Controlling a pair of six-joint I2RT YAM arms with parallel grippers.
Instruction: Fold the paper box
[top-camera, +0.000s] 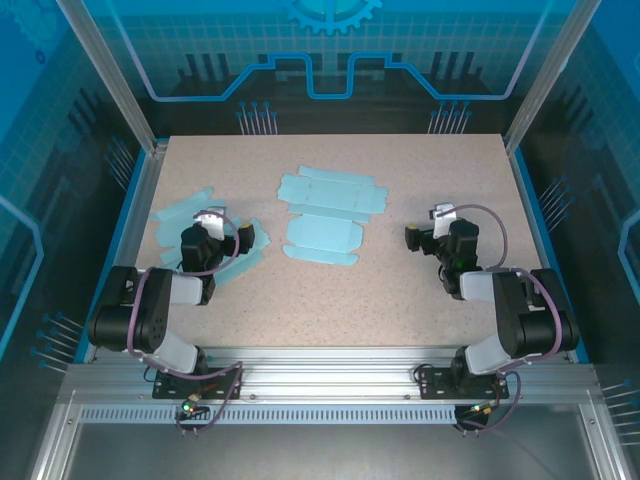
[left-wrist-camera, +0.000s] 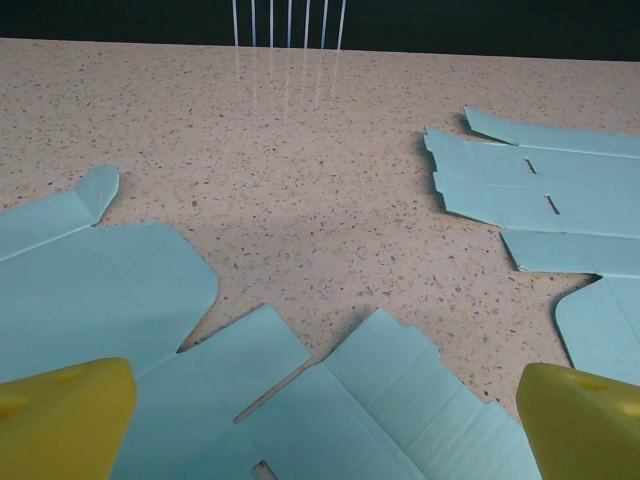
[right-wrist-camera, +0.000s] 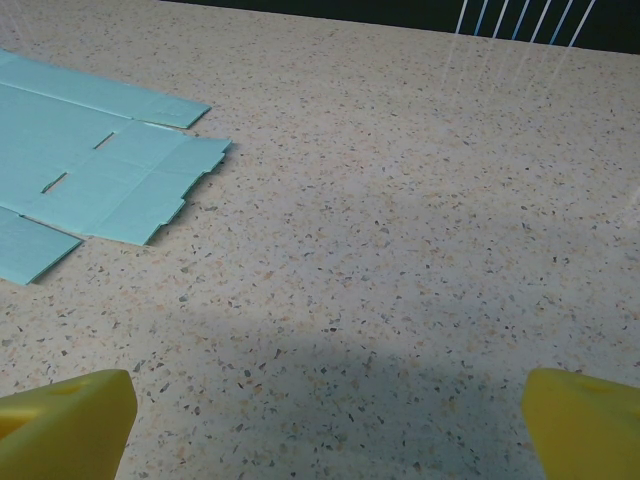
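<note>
1. The paper box (top-camera: 325, 215) lies flat and unfolded at the centre of the top view: pale blue card with creased panels, rounded flaps and small slits.
2. A second blank (top-camera: 180, 212) lies flat at left centre, beneath the left gripper (left-wrist-camera: 325, 430), whose jaws are spread wide and hold nothing.
3. The right gripper (right-wrist-camera: 325, 430), at right centre, is spread wide and empty over bare table (right-wrist-camera: 400, 200).

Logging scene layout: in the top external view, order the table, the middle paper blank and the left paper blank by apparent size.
1. table
2. middle paper blank
3. left paper blank, though the left arm covers part of it, so these two may be alike.
</note>
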